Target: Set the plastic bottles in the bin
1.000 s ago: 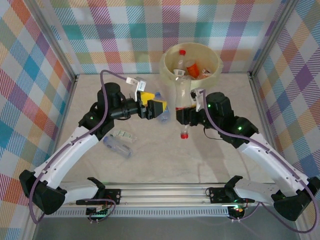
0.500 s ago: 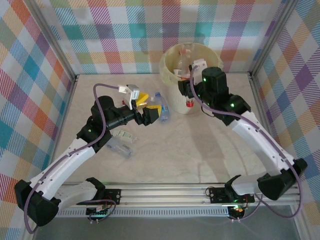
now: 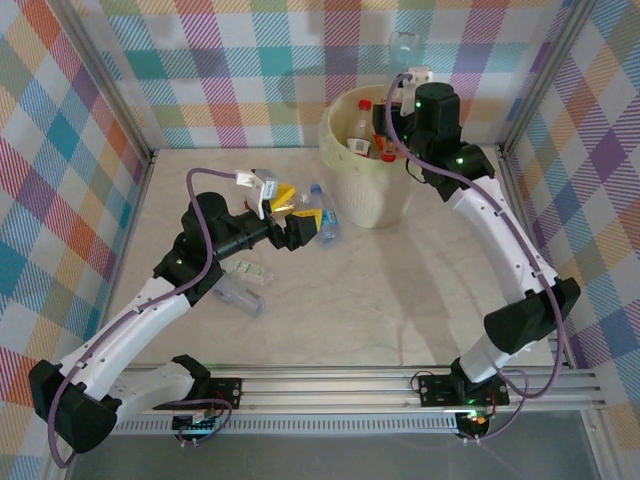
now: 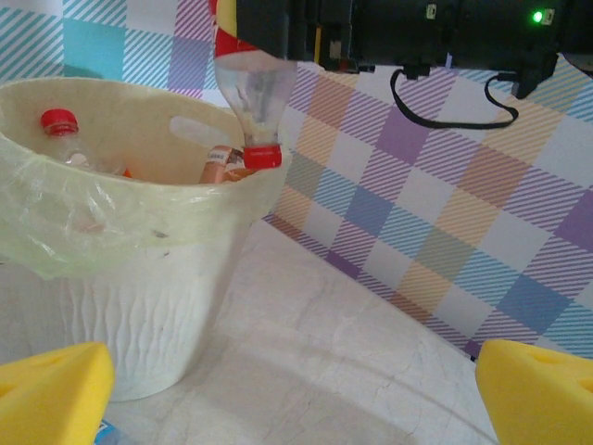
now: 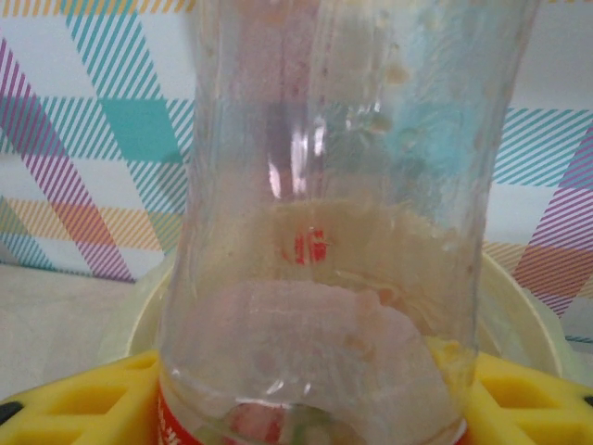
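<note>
Right jaws pinching a clear bottle (image 5: 324, 232), its red label too blurred to read. The left wrist view adds that it hangs red cap down over the bin (image 4: 139, 306). From above, three bottles on the surface (image 3: 400, 300): blue-capped bottle (image 3: 325, 222) at the spread left jaws, labelled bottle (image 3: 250, 270) and crushed bottle (image 3: 236, 295) near-left.

Surface (image 3: 400, 300): pale marbled slab with plaid panels on three sides. Metal rail (image 3: 330, 385) carrying both arm bases runs along the 6 o'clock edge. Bin (image 3: 372, 200) stands upright at 12 o'clock, near the back panel. Blue-capped clear bottle (image 3: 324, 213) sits just beside the bin at its 9 o'clock; upright or leaning, can't tell. Two more at 8–9 o'clock, close together: flattened bottle with pale label (image 3: 250, 271), and crushed clear bottle (image 3: 236, 294) on its side
</note>
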Controlling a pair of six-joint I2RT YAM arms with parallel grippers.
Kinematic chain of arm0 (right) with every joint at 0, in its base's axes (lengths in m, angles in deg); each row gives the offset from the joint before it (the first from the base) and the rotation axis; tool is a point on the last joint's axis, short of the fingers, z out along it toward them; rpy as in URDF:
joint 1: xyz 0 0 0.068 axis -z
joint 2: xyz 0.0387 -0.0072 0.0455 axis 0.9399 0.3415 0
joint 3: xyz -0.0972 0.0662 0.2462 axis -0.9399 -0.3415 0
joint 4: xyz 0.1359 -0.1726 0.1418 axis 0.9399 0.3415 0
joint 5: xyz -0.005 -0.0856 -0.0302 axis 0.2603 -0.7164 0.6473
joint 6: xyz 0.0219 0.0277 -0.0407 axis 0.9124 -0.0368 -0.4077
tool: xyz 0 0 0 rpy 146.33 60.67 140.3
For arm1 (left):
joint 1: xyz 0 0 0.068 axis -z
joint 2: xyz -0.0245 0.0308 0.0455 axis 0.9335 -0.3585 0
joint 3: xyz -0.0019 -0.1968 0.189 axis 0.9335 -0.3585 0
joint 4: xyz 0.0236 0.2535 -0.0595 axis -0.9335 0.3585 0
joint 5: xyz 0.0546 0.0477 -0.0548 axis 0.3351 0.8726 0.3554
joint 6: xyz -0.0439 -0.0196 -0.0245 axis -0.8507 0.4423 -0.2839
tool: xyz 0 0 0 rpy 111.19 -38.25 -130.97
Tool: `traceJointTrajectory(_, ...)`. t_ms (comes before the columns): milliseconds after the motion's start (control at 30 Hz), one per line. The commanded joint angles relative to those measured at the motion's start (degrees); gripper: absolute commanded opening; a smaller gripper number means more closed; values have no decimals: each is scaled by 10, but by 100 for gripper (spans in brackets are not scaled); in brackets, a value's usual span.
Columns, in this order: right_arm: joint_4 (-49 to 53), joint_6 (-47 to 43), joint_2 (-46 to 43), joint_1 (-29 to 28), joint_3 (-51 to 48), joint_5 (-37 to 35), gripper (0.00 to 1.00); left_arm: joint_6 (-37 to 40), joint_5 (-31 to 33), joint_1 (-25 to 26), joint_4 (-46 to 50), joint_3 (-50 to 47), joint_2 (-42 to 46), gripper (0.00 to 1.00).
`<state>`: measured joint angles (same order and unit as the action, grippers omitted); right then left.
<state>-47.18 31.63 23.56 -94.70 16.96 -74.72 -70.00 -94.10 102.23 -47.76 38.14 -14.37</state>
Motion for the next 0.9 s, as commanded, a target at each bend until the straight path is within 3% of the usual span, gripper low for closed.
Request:
traceJointTrajectory(0,-24,34,25,12,36,13,61,11,0,3,-1,3,5,100)
traceJointTrajectory(233,-1,49,93,31,96,18,60,16,-2,3,11,9,1,100)
traceJointTrajectory(467,88,58,176,47,190,69,63,29,-6,3,47,27,-7,100)
traceJointTrajectory(600,100,66,182,51,172,78,64,59,5,3,108,57,-21,100)
traceJointTrajectory(867,95,73,157,57,123,90,75,63,12,3,113,56,-25,100)
